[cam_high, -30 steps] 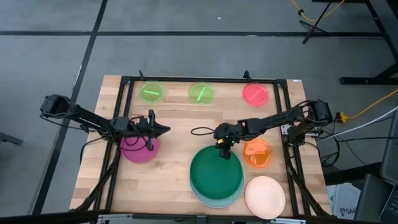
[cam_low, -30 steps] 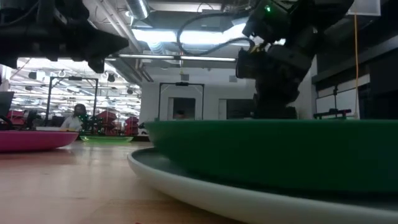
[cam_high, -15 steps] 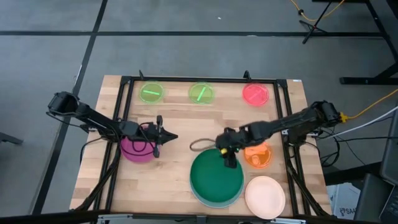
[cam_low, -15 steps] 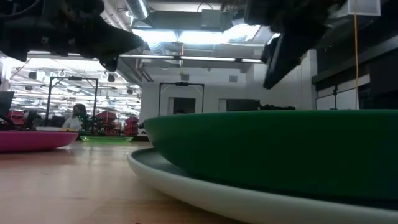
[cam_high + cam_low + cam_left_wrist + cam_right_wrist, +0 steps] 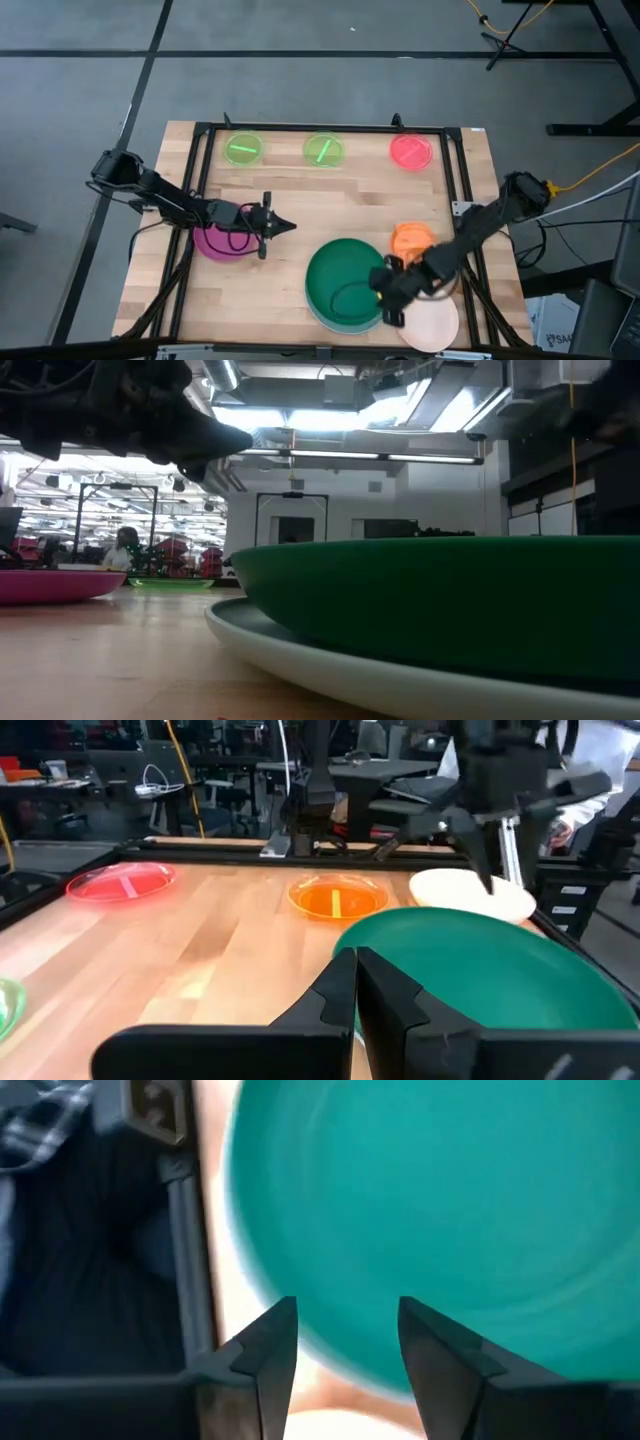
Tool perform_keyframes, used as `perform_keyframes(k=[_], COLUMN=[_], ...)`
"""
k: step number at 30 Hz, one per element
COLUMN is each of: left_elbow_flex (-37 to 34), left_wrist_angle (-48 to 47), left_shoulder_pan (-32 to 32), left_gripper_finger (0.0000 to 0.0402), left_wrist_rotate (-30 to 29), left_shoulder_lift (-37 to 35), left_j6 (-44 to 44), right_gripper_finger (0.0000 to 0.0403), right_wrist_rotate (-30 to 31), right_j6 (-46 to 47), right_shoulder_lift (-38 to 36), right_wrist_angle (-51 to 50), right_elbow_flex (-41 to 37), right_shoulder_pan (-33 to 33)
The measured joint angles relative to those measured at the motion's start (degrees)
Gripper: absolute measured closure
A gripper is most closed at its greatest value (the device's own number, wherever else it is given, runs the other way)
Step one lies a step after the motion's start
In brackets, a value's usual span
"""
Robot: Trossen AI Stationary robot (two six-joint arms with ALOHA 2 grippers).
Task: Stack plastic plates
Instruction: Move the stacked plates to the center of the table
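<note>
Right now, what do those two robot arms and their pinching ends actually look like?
Both are thin, dark, jointed arms with black cables looped alongside. The left tool tapers to a point seen from above; the right tool has two flat, dark, wedge-shaped fingers. A small yellow mark is visible on the right hand.

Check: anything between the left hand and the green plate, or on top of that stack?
Nothing visible. The left hand, shut, hangs just past the magenta plate; only bare table lies between it and the green plate. The right hand, open, sits at that plate's edge toward the cream plate, not on it.
</note>
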Motion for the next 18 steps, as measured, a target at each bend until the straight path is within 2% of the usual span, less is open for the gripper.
perform_keyframes(k=[10,18], left_elbow_flex=[0.1,0.1], left_wrist_angle=[-0.1,-0.1], left_shoulder_pan=[-5.4,-9.2], left_gripper_finger=[0.0395,0.0395], left_wrist_rotate=[-0.4,-3.6], left_shoulder_lift=[0.0,0.0], left_j6=[-0.2,-1.7], right_gripper_finger=[0.0238,0.0238], right_wrist_rotate=[2.2,1.1], right_j6=[7.5,7.4], right_shoulder_lift=[7.8,15.7], right_wrist_angle=[17.8,26.6], right_elbow_flex=[0.0,0.6], right_shoulder_pan=[8.5,11.3])
